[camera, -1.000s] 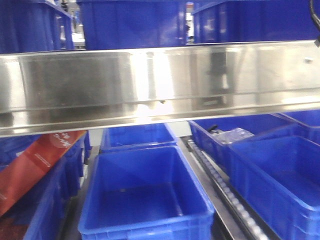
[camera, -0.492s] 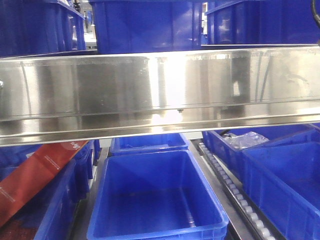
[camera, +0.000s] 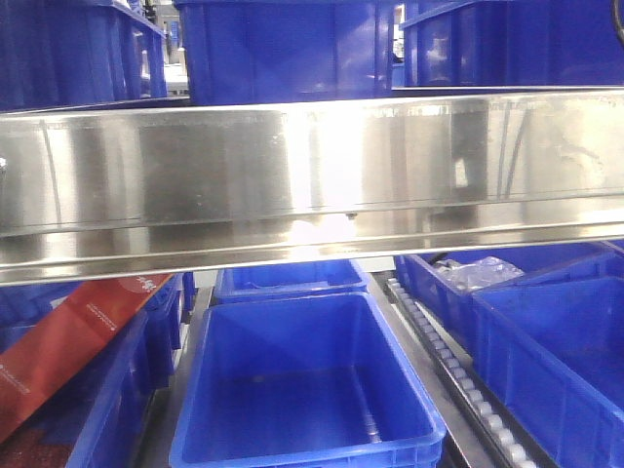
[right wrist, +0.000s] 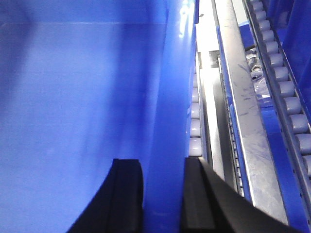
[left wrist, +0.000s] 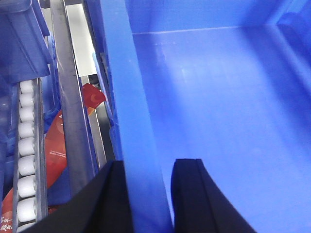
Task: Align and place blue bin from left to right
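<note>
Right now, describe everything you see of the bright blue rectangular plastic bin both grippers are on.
The bright blue rectangular plastic bin is open-topped and empty, with a smooth glossy inside and a thick flat rim. The left gripper straddles its left wall, the right gripper its right wall, one black finger inside and one outside, apparently clamped. White rollers run beside its right wall; a red packet lies beyond its left.

Bright blue bin [camera: 302,390], open-topped, upright, out of the front view
</note>
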Controlling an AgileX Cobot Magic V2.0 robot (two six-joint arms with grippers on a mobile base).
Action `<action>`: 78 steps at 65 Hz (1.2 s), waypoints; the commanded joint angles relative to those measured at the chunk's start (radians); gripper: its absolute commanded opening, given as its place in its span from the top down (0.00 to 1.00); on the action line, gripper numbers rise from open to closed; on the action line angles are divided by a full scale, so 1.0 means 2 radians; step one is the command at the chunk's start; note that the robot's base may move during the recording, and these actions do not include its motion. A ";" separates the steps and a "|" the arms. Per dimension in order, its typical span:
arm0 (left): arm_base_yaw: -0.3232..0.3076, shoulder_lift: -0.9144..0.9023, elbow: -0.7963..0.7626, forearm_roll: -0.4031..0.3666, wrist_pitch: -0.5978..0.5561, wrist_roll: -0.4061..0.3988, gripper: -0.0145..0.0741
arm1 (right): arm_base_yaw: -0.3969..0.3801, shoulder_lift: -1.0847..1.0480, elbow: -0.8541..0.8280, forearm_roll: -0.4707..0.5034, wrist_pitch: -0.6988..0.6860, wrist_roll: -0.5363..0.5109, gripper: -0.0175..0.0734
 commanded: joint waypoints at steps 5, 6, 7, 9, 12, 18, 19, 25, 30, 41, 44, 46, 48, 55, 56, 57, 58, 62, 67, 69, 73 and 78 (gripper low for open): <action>0.003 -0.016 -0.008 0.016 -0.033 0.009 0.86 | -0.005 -0.009 -0.010 -0.027 -0.051 -0.011 0.89; 0.003 -0.016 -0.008 0.016 -0.033 0.009 0.86 | -0.005 -0.009 -0.010 -0.027 -0.051 -0.011 0.89; 0.003 -0.016 -0.008 0.016 -0.033 0.009 0.86 | -0.005 -0.009 -0.010 -0.027 -0.051 -0.011 0.89; 0.003 -0.016 -0.008 0.016 -0.033 0.009 0.86 | -0.005 -0.009 -0.010 -0.027 -0.051 -0.011 0.89; 0.003 -0.016 -0.008 0.016 -0.033 0.009 0.86 | -0.005 -0.009 -0.010 -0.027 -0.051 -0.011 0.89; 0.003 -0.016 -0.008 0.016 -0.033 0.009 0.86 | -0.005 -0.009 -0.010 -0.027 -0.051 -0.011 0.89; 0.003 -0.016 -0.008 0.016 -0.033 0.009 0.86 | -0.005 -0.009 -0.010 -0.027 -0.051 -0.011 0.89; 0.003 -0.016 -0.008 0.016 -0.033 0.009 0.86 | -0.005 -0.009 -0.010 -0.027 -0.051 -0.011 0.89; 0.003 -0.016 -0.008 0.016 -0.033 0.009 0.86 | -0.005 -0.009 -0.010 -0.027 -0.051 -0.011 0.89; 0.003 -0.016 -0.008 0.015 -0.036 0.009 0.86 | -0.005 -0.009 -0.010 -0.027 -0.053 -0.011 0.89; 0.003 -0.016 -0.008 0.014 -0.038 0.009 0.86 | -0.005 -0.009 -0.010 -0.027 -0.065 -0.011 0.89; 0.003 -0.016 -0.008 0.014 -0.040 0.009 0.86 | -0.005 -0.009 -0.010 -0.027 -0.072 -0.011 0.89; 0.003 -0.016 -0.008 0.013 -0.043 0.009 0.86 | -0.005 -0.009 -0.010 -0.027 -0.072 -0.011 0.89; 0.003 -0.015 -0.008 0.002 -0.053 0.009 0.86 | -0.005 -0.009 -0.010 -0.027 -0.083 -0.011 0.89; 0.003 -0.015 -0.008 -0.005 -0.053 0.009 0.86 | -0.005 -0.008 -0.010 -0.027 -0.086 -0.013 0.89; 0.003 -0.014 -0.008 -0.010 -0.053 0.009 0.86 | -0.005 -0.007 -0.010 -0.027 -0.089 -0.015 0.89; 0.003 -0.013 -0.008 -0.016 -0.052 0.009 0.86 | -0.005 -0.005 -0.010 -0.027 -0.094 -0.016 0.89; 0.003 -0.006 -0.008 -0.038 -0.050 0.004 0.86 | -0.005 0.000 -0.010 -0.027 -0.104 -0.027 0.89; 0.002 0.006 -0.008 -0.045 -0.042 -0.012 0.86 | -0.009 0.010 -0.011 -0.027 -0.111 -0.029 0.89; 0.002 0.014 -0.008 -0.045 -0.039 -0.016 0.86 | -0.011 0.016 -0.011 -0.027 -0.113 -0.029 0.89; 0.002 0.026 -0.008 -0.045 -0.036 -0.021 0.86 | -0.016 0.025 -0.011 -0.027 -0.119 -0.029 0.89; 0.002 0.041 -0.008 -0.043 -0.034 -0.021 0.86 | -0.022 0.040 -0.011 -0.027 -0.128 -0.029 0.89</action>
